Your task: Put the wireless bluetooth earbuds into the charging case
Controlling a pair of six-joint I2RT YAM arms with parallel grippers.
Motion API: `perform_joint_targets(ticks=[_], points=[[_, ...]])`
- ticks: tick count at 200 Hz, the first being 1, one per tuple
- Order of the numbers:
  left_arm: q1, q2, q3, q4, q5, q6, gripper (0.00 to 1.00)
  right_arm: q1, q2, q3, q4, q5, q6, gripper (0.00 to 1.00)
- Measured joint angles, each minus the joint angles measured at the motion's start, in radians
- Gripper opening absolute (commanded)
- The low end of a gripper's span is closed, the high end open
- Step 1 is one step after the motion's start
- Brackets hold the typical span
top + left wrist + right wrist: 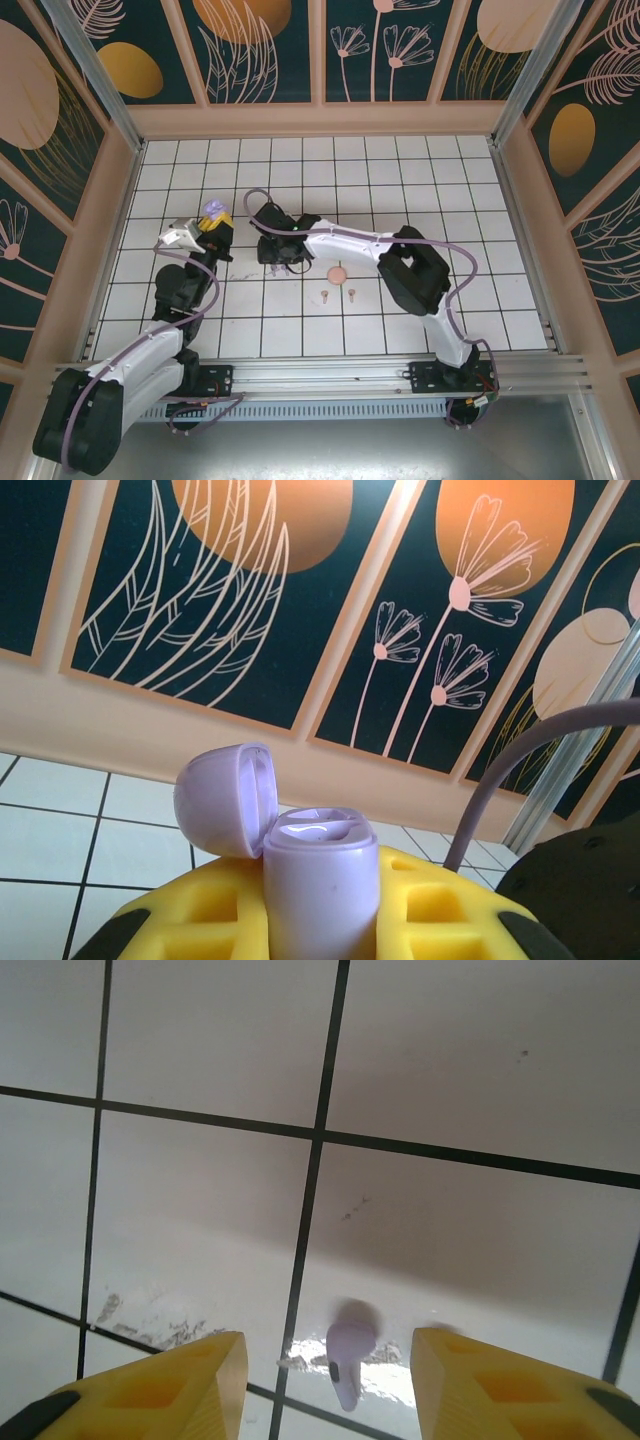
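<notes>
My left gripper [214, 232] is shut on the lilac charging case [213, 211], held upright above the tiles. In the left wrist view the case [320, 880] stands between the yellow fingers [180, 920] with its lid [222, 800] swung open to the left. My right gripper [275, 248] points down at the floor, open. In its wrist view a lilac earbud [347, 1352] lies on the tile between the two yellow fingers [170, 1390] of the right gripper [328, 1348], touching neither. Two small pink earbuds [325, 295] [352, 293] lie on the tiles nearer the arm bases.
A round coral-pink case [338, 274] sits on the floor right of the right gripper. The white tiled floor [450, 200] is fenced by peach walls [320, 120] on three sides and an aluminium rail [330, 375] at the near edge.
</notes>
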Motion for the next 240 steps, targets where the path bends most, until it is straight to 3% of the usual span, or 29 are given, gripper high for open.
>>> perform_joint_targets(ticks=[102, 240], points=[[0.007, -0.030, 0.000, 0.015, -0.022, -0.023, 0.00, 0.048, 0.132, 0.153, -0.146, 0.095, 0.000, 0.42], [0.012, -0.034, 0.000, 0.018, -0.038, -0.026, 0.00, 0.068, 0.189, 0.210, -0.197, 0.125, -0.021, 0.36]])
